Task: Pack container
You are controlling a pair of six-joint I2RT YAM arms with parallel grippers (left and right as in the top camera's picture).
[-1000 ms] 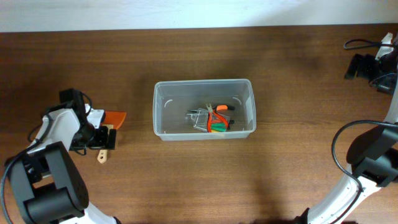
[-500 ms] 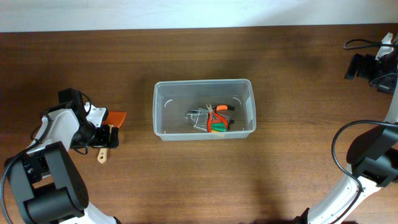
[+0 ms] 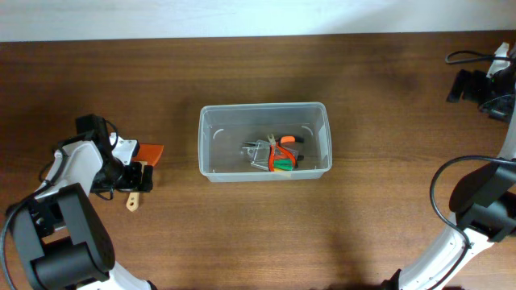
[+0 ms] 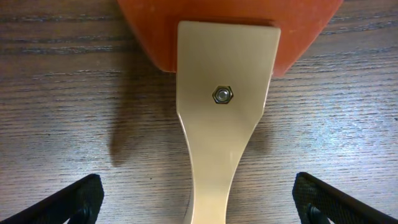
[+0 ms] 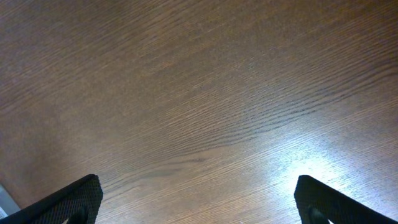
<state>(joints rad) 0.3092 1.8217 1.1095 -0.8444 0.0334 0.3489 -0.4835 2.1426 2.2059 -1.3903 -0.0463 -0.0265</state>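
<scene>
Container: clear plastic tub, rounded corners, sits upright approx. mid-table, long side running L-R, no lid on it. Inside, toward its right-front part: a clump of small tools, orange, green & red bits plus some grey metal; can't tell each item apart. The rest of the tub floor is bare.

Left of container, well apart from it: scraper w/ orange blade & tan handle, lying flat on the wood, blade end toward the back edge. A hex nut fixes handle to blade.

Left gripper is over that scraper. Jaws spread wide, one finger each side of the handle w/ clear wood between fingers & handle, so not touching, nothing pinched.

Right gripper: far right of container & toward the back edge, well apart from it. Jaws spread wide too, only bare wood grain under them, holding nothing.
</scene>
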